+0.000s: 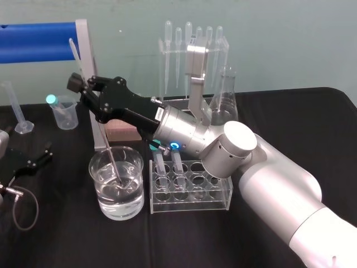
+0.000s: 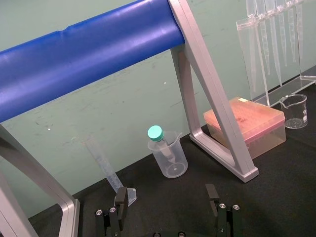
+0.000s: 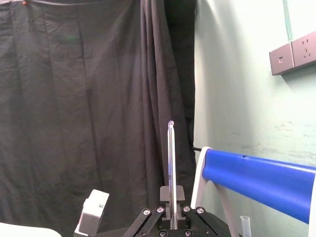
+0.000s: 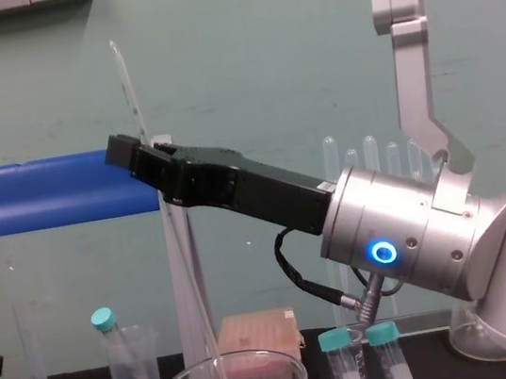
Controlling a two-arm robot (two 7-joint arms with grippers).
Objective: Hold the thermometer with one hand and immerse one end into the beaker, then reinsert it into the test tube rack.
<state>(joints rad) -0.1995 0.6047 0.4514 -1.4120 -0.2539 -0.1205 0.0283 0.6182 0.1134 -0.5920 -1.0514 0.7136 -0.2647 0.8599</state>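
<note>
My right gripper (image 1: 80, 85) reaches across to the left and is shut on the thermometer (image 1: 111, 159), a long thin glass rod. The rod slants down from the gripper, and its lower end is in the water of the beaker (image 1: 96, 167). In the chest view the thermometer (image 4: 127, 89) rises above the right gripper (image 4: 128, 153) and runs down into the beaker (image 4: 228, 372). In the right wrist view the thermometer (image 3: 171, 163) stands between the closed fingers (image 3: 163, 195). The clear test tube rack (image 1: 215, 204) stands just right of the beaker. My left gripper (image 2: 167, 195) rests open at the table's left.
A blue bar on a metal frame (image 1: 39, 40) stands behind the beaker. A small plastic beaker (image 1: 66, 117) with a teal-capped tube, a graduated cylinder (image 1: 14, 106), a pink box (image 1: 120, 133), a pipette stand (image 1: 192, 50) and a conical flask (image 1: 224, 100) line the back. Two teal-capped tubes (image 1: 167, 153) stand in the rack.
</note>
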